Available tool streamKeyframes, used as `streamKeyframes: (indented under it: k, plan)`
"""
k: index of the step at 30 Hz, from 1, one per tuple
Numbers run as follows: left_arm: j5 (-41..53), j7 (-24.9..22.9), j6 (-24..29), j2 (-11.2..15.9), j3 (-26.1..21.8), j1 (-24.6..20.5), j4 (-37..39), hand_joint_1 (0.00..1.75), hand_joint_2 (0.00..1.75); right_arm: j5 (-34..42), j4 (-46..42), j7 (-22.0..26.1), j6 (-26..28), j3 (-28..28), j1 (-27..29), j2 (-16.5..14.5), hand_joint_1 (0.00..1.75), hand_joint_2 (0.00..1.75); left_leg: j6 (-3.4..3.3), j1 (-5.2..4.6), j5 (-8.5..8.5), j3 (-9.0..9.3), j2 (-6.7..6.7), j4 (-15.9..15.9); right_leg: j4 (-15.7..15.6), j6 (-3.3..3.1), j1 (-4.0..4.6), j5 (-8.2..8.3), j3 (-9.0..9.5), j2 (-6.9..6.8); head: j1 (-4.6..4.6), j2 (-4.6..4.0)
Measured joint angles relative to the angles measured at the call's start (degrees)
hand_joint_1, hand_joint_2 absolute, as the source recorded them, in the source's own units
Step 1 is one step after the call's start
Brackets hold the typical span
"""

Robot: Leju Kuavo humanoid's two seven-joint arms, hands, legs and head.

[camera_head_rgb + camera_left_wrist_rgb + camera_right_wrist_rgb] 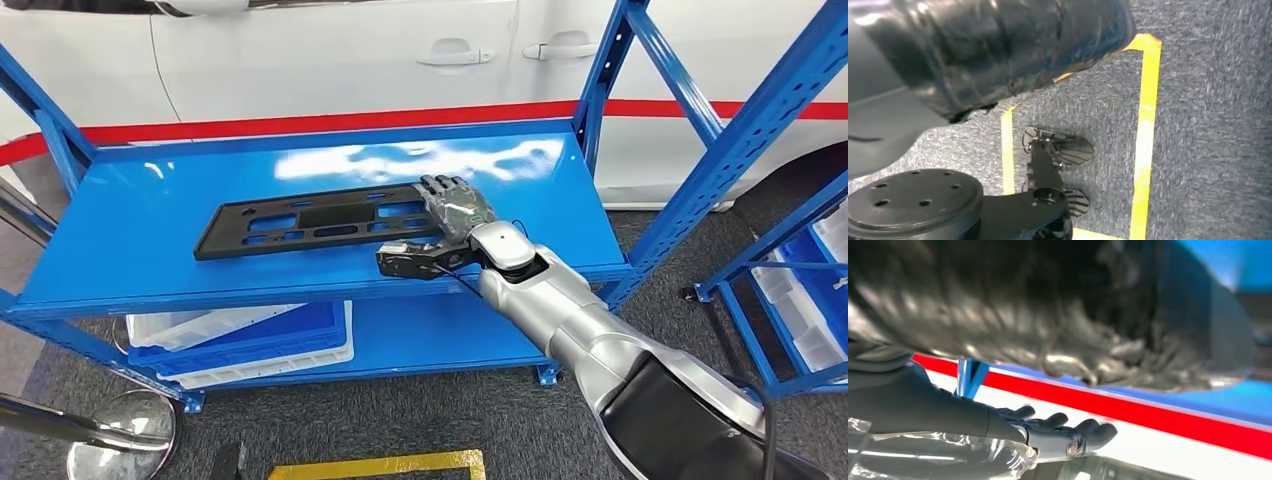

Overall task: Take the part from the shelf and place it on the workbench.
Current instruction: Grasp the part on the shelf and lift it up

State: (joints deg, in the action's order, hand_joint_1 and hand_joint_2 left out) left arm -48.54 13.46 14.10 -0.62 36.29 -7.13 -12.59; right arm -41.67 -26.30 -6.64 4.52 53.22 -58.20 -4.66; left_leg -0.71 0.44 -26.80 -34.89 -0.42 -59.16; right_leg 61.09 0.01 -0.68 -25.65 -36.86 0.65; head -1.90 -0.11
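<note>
Right hand rests on the part, fingers flat (grip unclear); likely light, stiff; hold its near edge.

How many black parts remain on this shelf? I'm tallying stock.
1: a flat black part lies on the upper blue shelf, its right end under the right hand. Others could be hidden below.

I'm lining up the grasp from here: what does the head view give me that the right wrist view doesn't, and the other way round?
Head view alone: the whole black part lying flat on the blue shelf, the right hand at its right end, and white bins on the level below. Right wrist view alone: the fingertips side-on; contact with the part is unclear. Both: the white car with its red stripe.
</note>
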Motion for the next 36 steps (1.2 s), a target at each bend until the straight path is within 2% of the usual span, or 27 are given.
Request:
streamKeyframes:
  k: [2,4,5,7,8,9,10,12,13,14,16,18,19,20,22,23,24,25,27,28,29,30,33,34,36]
  plan:
    - [0.0,0.1,-0.1,0.0,0.0,0.0,0.0,0.0,0.0,0.0,0.0,0.1,0.1,0.0,0.1,0.2,0.0,0.0,0.68,0.12,-0.27,0.06,0.04,0.1,-0.5,-0.72,0.01,-0.17,0.24,0.12,-0.02,0.0]
    - [0.1,0.2,-0.2,0.1,0.0,0.0,0.0,0.0,0.0,-0.1,0.0,0.2,0.3,0.0,0.0,0.4,0.0,0.0,1.32,0.21,-1.54,-0.72,0.14,-2.0,-1.0,-1.48,-0.21,-0.34,0.94,0.14,-0.18,0.0]
    - [0.2,0.1,-0.2,0.1,0.1,0.0,0.0,0.0,0.0,-0.1,0.0,0.3,0.3,0.0,0.0,0.4,0.0,0.0,1.54,0.26,-2.71,-2.0,0.19,-4.6,-1.1,-1.73,-0.25,-0.41,1.35,0.12,-0.26,0.0]
    - [0.3,0.0,-0.2,0.1,0.2,0.0,0.0,0.0,0.0,-0.2,0.0,0.5,0.4,0.0,0.1,0.4,0.0,0.0,1.84,0.29,-5.18,-5.96,0.2,-11.7,-1.2,-2.03,-0.15,-0.72,1.96,0.11,-0.36,0.0]
    - [0.3,0.0,-0.2,0.1,0.3,0.0,0.0,0.0,0.0,-0.2,0.0,0.6,0.4,0.0,0.3,0.4,0.0,0.0,1.91,0.3,-5.46,-7.66,0.2,-14.2,-1.1,-2.09,-0.09,-0.95,2.24,0.15,-0.34,0.0]
    - [0.3,0.0,-0.1,0.1,0.3,0.1,0.0,0.0,0.0,-0.2,0.0,0.6,0.4,0.0,0.4,0.5,0.0,0.0,1.89,0.3,-4.69,-8.56,0.2,-14.9,-1.1,-2.09,-0.04,-1.21,2.56,0.22,-0.36,0.0]
    - [0.4,0.0,-0.1,0.2,0.4,0.1,0.0,0.0,0.0,-0.2,0.0,0.6,0.3,0.0,0.4,0.5,0.0,0.0,1.77,0.29,-2.76,-8.35,0.2,-13.3,-1.1,-2.05,-0.02,-1.52,2.97,0.31,-0.36,0.0]
    - [0.4,0.0,0.0,0.2,0.4,0.1,0.0,0.0,0.0,-0.2,0.0,0.5,0.3,0.0,0.4,0.6,0.0,0.0,1.26,0.2,1.96,-5.78,0.18,-6.3,-1.2,-1.8,-0.01,-2.25,3.93,0.46,-0.34,0.0]
    - [0.4,0.0,0.0,0.2,0.4,0.1,0.0,0.0,0.0,-0.2,0.0,0.5,0.3,0.0,0.4,0.6,0.0,0.0,0.91,0.01,3.45,-4.4,0.15,-3.2,-1.2,-1.59,0.03,-2.57,4.28,0.51,-0.31,0.0]
    - [0.4,0.0,0.0,0.2,0.5,0.1,0.0,0.0,0.0,-0.2,0.0,0.5,0.3,0.0,0.4,0.7,0.0,0.0,0.54,-0.2,3.83,-3.46,0.12,-1.2,-1.3,-1.34,0.05,-2.77,4.39,0.52,-0.31,0.0]
    - [0.5,-0.1,0.1,0.2,0.8,0.0,0.0,0.0,0.0,-0.2,0.0,0.5,0.3,0.0,0.4,0.8,0.0,0.0,-0.01,-0.54,3.23,-2.85,0.05,0.1,-1.5,-0.84,0.09,-2.91,4.37,0.52,-0.28,0.0]
    - [0.6,-0.3,0.3,0.2,0.9,0.0,0.0,0.0,0.0,-0.2,0.0,0.4,0.3,0.0,0.4,0.9,0.0,0.0,-0.42,-0.18,3.0,-2.19,0.11,0.9,-1.4,-0.29,0.17,-3.4,4.33,0.35,-0.21,0.0]
    - [0.6,-0.4,0.4,0.2,0.9,0.0,0.0,0.0,0.0,-0.2,0.0,0.4,0.2,0.0,0.4,1.0,0.0,0.0,-0.67,-0.01,2.93,-1.73,0.19,1.3,-0.2,-0.04,0.23,-4.12,3.85,0.23,-0.16,0.0]
    - [0.7,-0.5,0.5,0.1,0.9,0.0,0.0,0.0,0.0,-0.2,0.0,0.4,0.2,0.0,0.3,1.1,0.0,0.0,-0.94,0.16,2.82,-1.25,0.27,1.7,2.2,0.15,0.25,-5.24,2.67,0.1,-0.12,0.0]
    - [0.7,-0.7,0.6,0.2,1.0,-0.1,0.0,0.0,0.0,-0.2,0.0,0.4,0.0,0.0,0.5,1.3,0.0,0.0,-1.42,0.08,2.39,-0.74,0.29,1.7,9.5,0.35,0.13,-7.67,-1.4,-0.02,-0.06,0.0]
    - [0.8,-0.9,0.7,0.2,1.1,-0.1,0.0,0.0,0.0,-0.2,0.1,0.4,-0.2,0.0,0.7,1.4,0.0,0.0,-1.54,0.07,2.15,-0.54,0.25,1.6,12.4,0.45,0.05,-8.11,-3.39,-0.03,-0.05,0.0]
    - [0.9,-1.0,0.8,0.2,1.2,-0.1,0.0,0.0,0.0,-0.2,0.1,0.4,-0.3,0.0,0.9,1.5,0.0,0.0,-1.55,0.08,1.89,-0.33,0.19,1.5,13.5,0.51,-0.02,-7.52,-4.59,-0.05,-0.04,0.0]
    - [0.9,-1.1,0.9,0.2,1.3,-0.1,0.0,0.0,0.0,-0.1,0.2,0.4,-0.3,0.0,0.9,1.5,0.0,0.0,-1.48,0.1,1.59,-0.11,0.13,1.3,12.5,0.54,-0.09,-5.86,-4.76,-0.06,-0.04,0.0]
    - [1.0,-0.9,0.7,0.1,1.3,0.0,0.0,0.0,0.0,0.3,0.2,0.7,-0.3,0.0,0.9,1.6,0.0,0.0,-1.12,0.17,0.82,0.22,0.02,0.7,6.2,0.42,-0.19,-1.43,-2.76,-0.09,-0.05,0.0]
    - [1.1,-0.8,0.6,0.1,1.4,0.0,0.0,0.0,0.0,0.8,0.2,1.0,-0.3,0.0,0.8,1.6,0.0,0.0,-0.85,0.08,0.44,0.17,-0.04,0.2,3.1,0.3,-0.14,-0.1,-1.5,-0.07,-0.05,0.0]
    - [1.1,-0.7,0.5,0.1,1.4,-0.1,0.0,0.0,0.0,1.3,0.2,1.3,-0.3,-0.1,0.8,1.6,0.0,0.0,-0.55,0.0,0.21,0.03,-0.09,-0.1,1.2,0.11,-0.06,0.44,-0.68,-0.02,-0.11,0.0]
    - [1.2,-0.7,0.5,0.1,1.5,-0.2,0.0,0.0,0.0,1.7,0.2,1.6,-0.3,-0.1,0.9,1.6,0.0,0.0,-0.27,-0.06,0.1,-0.15,-0.13,-0.2,0.4,-0.12,0.06,0.25,-0.33,0.05,-0.14,0.0]
    - [1.2,-0.6,0.6,0.1,1.7,-0.2,0.0,0.0,0.0,2.2,0.2,2.0,-0.3,-0.2,0.9,1.5,0.0,0.0,0.51,0.03,-0.17,-0.28,-0.09,-0.3,-0.3,-0.97,0.06,0.26,-0.04,0.21,-0.23,0.0]
    - [1.2,-0.6,0.6,0.1,1.7,-0.2,0.0,0.0,0.0,2.3,0.1,2.0,-0.3,-0.2,0.9,1.5,0.0,0.0,0.82,0.09,-0.91,-0.64,-0.02,-1.3,-0.6,-1.25,-0.07,0.34,0.17,0.21,-0.34,0.0]
    - [1.2,-0.6,0.6,0.0,1.8,-0.2,0.0,0.0,0.0,2.4,0.0,2.0,-0.3,-0.2,0.8,1.5,0.0,0.0,1.4,0.25,-3.71,-2.94,0.1,-6.4,-1.0,-1.67,-0.24,0.43,0.55,0.13,-0.51,0.0]
